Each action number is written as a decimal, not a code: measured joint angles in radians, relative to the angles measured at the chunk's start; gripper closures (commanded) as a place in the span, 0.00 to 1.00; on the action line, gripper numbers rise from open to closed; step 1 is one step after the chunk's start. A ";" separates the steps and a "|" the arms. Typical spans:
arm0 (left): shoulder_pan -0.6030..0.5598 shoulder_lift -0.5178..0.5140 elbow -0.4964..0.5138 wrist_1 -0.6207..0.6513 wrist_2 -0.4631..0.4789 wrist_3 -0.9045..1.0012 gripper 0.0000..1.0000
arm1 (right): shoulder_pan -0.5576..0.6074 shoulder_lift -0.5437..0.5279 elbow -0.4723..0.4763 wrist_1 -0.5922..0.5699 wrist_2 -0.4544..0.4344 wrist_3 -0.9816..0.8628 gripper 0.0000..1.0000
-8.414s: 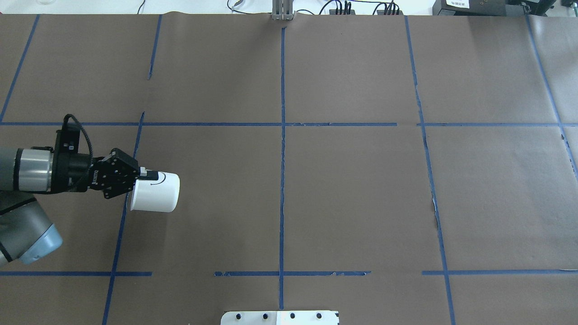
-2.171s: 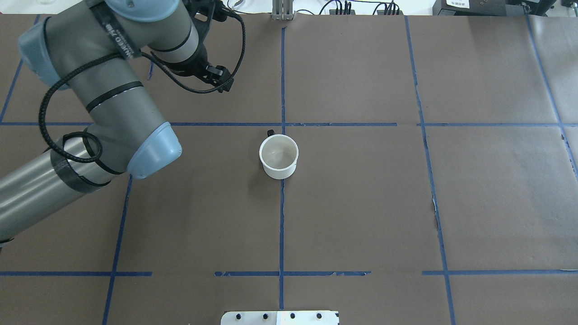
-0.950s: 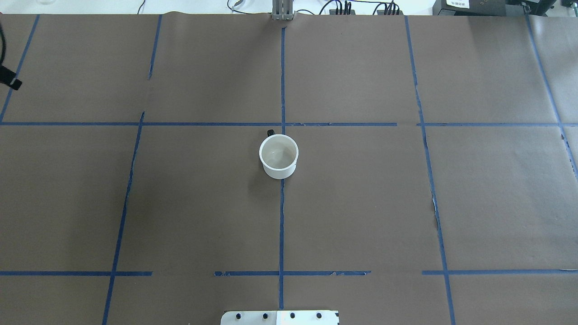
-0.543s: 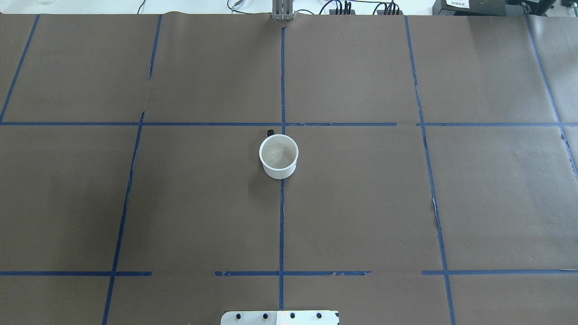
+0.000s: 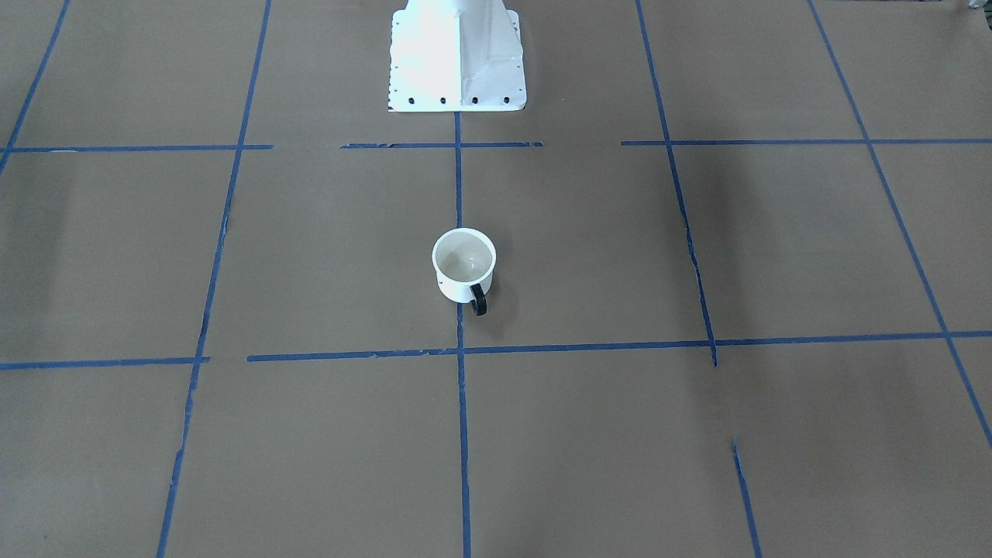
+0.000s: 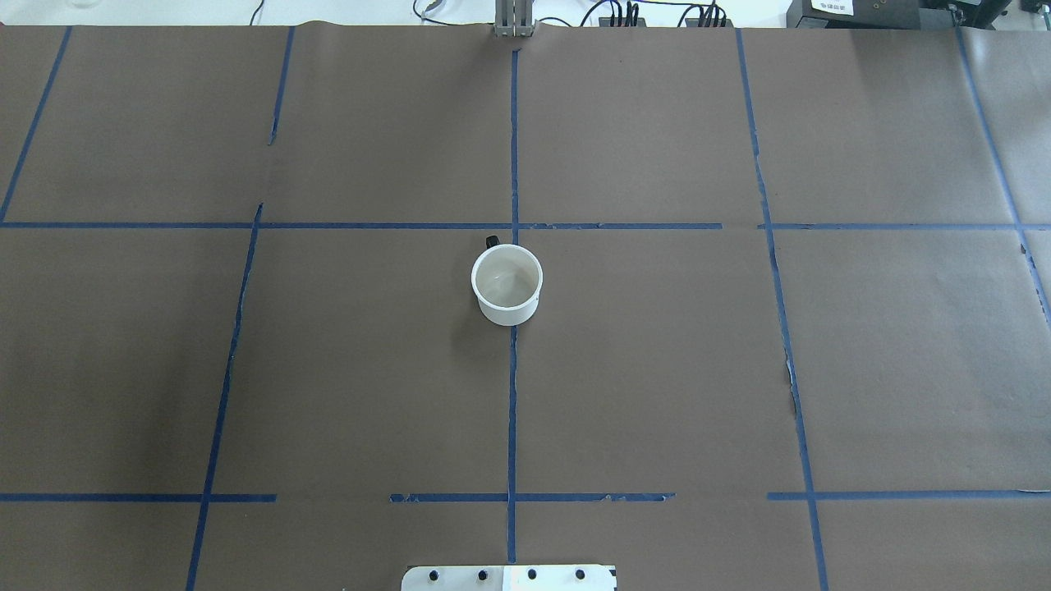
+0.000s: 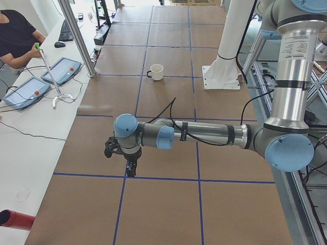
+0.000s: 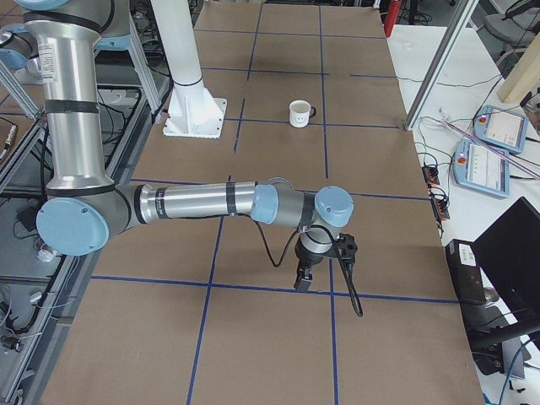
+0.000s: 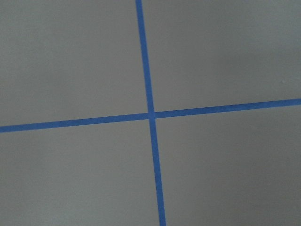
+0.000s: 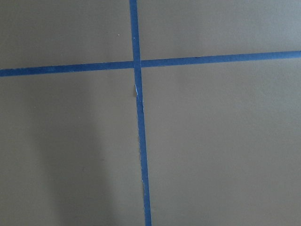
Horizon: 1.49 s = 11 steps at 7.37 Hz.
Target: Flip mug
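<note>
Small white enamel-style mug (image 6: 507, 285) with a black loop handle (image 5: 478, 299). Stands upright, mouth up, white inside showing, nothing in it. It sits near the middle of the brown-paper counter (image 6: 657, 369), well away from every edge, on the centre line of the blue tape grid (image 6: 511, 410). The handle points to the far edge, away from the white robot base (image 5: 456, 54). In the right side view the mug's wall toward the counter's right end carries a small dark marking, too small to read.

Left arm: forearm stretched level over the counter's left end, wrist bent down, left claw (image 7: 131, 167) pointing at the paper just above a tape crossing. It is well apart from the mug. It shows only in the side view, so I cannot tell how far it is open.

Right arm: mirror pose at the counter's right end, right claw (image 8: 304, 278) hanging straight down near a tape line. Opening cannot be told either.
</note>
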 measured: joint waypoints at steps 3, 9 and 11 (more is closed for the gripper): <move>-0.011 0.009 0.001 0.010 -0.002 0.071 0.00 | 0.000 0.000 0.000 0.000 0.000 0.000 0.00; -0.017 0.017 -0.009 0.031 -0.066 0.118 0.00 | 0.000 0.000 0.000 0.000 0.000 0.000 0.00; -0.036 0.020 -0.023 0.039 -0.066 0.118 0.00 | 0.000 0.000 0.000 0.000 0.000 0.000 0.00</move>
